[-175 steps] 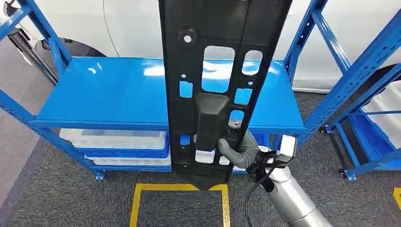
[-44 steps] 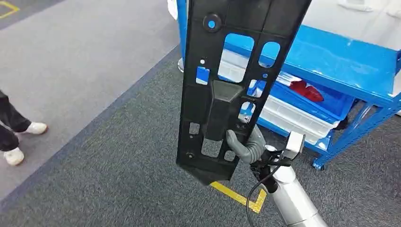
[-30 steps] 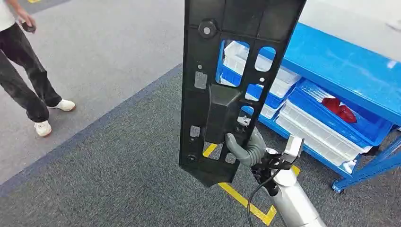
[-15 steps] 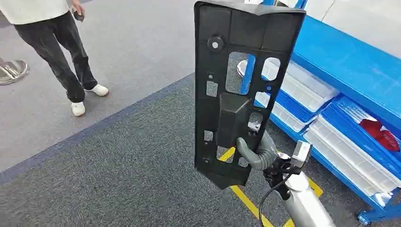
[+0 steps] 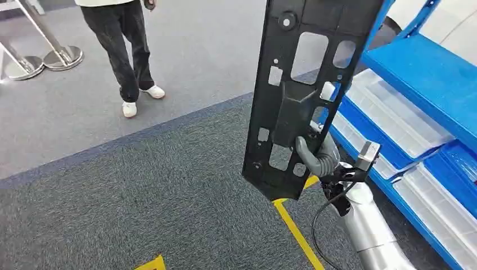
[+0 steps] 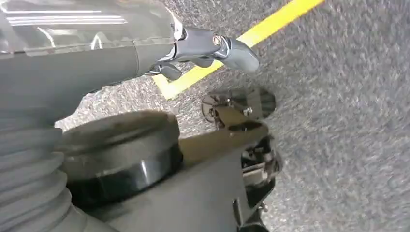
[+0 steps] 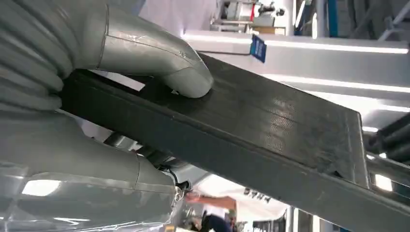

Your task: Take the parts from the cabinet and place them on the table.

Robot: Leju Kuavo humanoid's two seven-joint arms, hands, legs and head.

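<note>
- right hand clamped on the long black panel, low on its length; thumb hooked through a cut-out, remaining fingers hidden behind the part.
- in the right wrist view, thumb pressed flat on the panel's dark face, grip tight.
- panel carried upright, slightly tilted, clear of the floor and of the shelving; lower tip hanging above the yellow floor tape.
- left hand hanging low over the grey carpet, holding nothing; fingers loosely curled, exact spread cannot be told.
- blue cabinet just beside on the right, with white trays on its lower shelves.
- farther off, a person standing on the lighter floor, near chrome stanchion bases.
- progress, as judged: removal from the cabinet complete for this part; transport under way.
- remaining: locate the table, approach it, lay the panel down, release; then return for any further parts.
</note>
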